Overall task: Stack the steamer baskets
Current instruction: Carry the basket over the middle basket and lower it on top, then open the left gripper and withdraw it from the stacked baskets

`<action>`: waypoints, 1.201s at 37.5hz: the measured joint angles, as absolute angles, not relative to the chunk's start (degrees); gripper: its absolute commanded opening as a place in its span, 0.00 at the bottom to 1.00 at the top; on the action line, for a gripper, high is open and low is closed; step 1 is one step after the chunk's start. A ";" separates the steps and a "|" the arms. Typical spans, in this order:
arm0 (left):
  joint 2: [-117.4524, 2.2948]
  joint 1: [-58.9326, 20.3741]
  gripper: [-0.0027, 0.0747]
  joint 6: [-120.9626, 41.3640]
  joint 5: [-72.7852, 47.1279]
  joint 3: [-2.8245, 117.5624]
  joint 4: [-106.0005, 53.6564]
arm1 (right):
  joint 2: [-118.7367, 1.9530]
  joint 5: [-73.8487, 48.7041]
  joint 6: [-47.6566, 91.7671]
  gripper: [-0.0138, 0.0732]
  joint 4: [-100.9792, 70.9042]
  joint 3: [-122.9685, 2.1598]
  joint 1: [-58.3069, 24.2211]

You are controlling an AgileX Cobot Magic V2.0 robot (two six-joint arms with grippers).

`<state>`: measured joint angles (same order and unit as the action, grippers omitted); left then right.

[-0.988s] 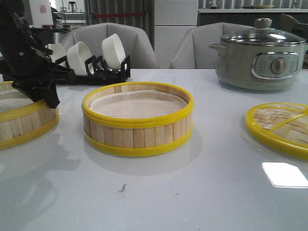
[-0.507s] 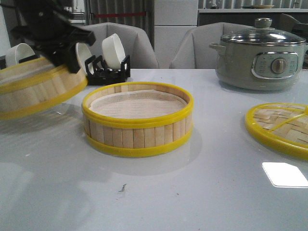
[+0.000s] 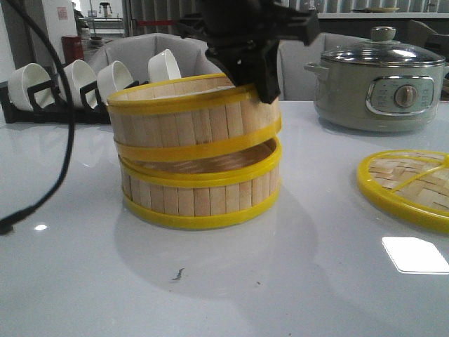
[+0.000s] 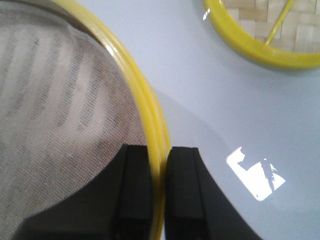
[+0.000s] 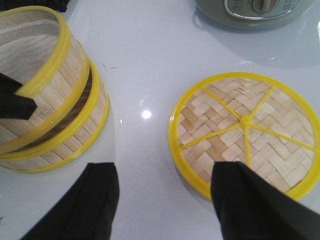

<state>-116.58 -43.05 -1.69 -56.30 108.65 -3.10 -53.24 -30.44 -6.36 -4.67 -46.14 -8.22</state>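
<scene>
two steamer baskets point(image 3: 200, 151), one lid point(image 3: 410, 184), one pot point(image 3: 379, 81)

Glossy white table point(image 3: 295, 281) bearing lower steamer basket point(image 3: 200, 193), woven lid point(image 3: 410, 184), grey-green pot point(image 3: 379, 84), bowl rack point(image 3: 42, 105).

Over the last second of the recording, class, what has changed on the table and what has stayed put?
The left end effector, shut on the upper steamer basket's rim, lifted it from the table's left edge and carried it rightward over the lower steamer basket, where it now sits tilted, not yet seated. The lower basket, lid, electric pot and bowl rack stayed put.
</scene>
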 measured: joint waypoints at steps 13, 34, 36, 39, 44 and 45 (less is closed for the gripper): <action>-119.55 -44.95 0.15 -1.72 -56.07 108.74 -1.82 | -53.24 -30.65 -6.36 0.75 -4.67 -46.14 -8.22; -119.55 -44.95 0.15 -1.72 -56.55 108.77 2.12 | -53.24 -31.25 -6.47 0.75 -4.67 -46.14 -8.22; -119.55 -44.95 0.15 -1.72 -56.55 108.77 2.12 | -53.24 -31.25 -6.47 0.75 -4.67 -46.14 -8.22; -119.55 -44.95 0.15 -1.72 -56.55 108.77 2.12 | -53.24 -31.25 -6.47 0.75 -4.67 -46.14 -8.22; -119.55 -44.95 0.15 -1.72 -56.55 108.77 2.22 | -53.24 -31.25 -6.47 0.75 -4.67 -46.14 -8.22; -119.55 -44.95 0.17 -1.72 -56.55 108.77 2.22 | -53.24 -31.25 -6.47 0.75 -4.67 -46.14 -8.22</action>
